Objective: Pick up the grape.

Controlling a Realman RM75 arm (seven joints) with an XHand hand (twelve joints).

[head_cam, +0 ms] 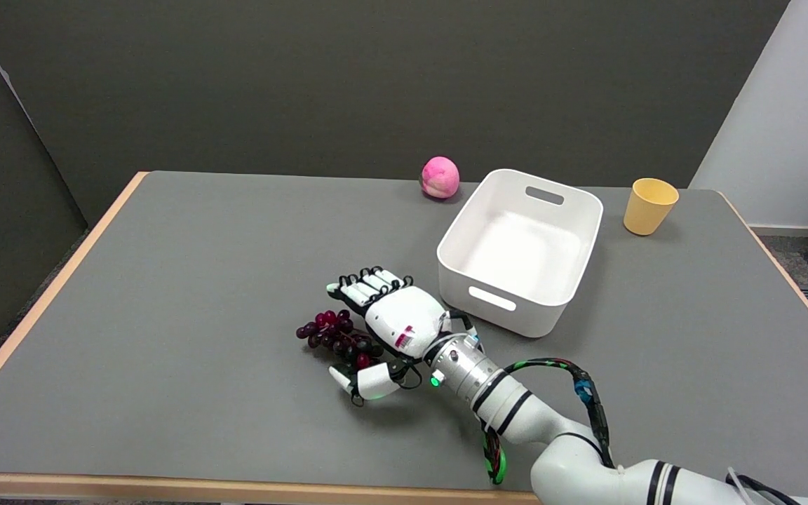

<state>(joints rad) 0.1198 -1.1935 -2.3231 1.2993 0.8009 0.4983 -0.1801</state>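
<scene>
One loose grip is the risk here: the right hand (391, 324) sits spread around the grape bunch (337, 339), fingers above and thumb below, not clearly clamped, so berries could roll or tear off. Dark purple-red and knobbly, the bunch lies on the grey table (165, 294), well apart from the white bin (520, 250).

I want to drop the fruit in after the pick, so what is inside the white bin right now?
The bin shows only its bare white floor and walls; nothing lies in it. Its near wall hides a strip of floor just behind it, so something small and flat there could not be seen.
</scene>
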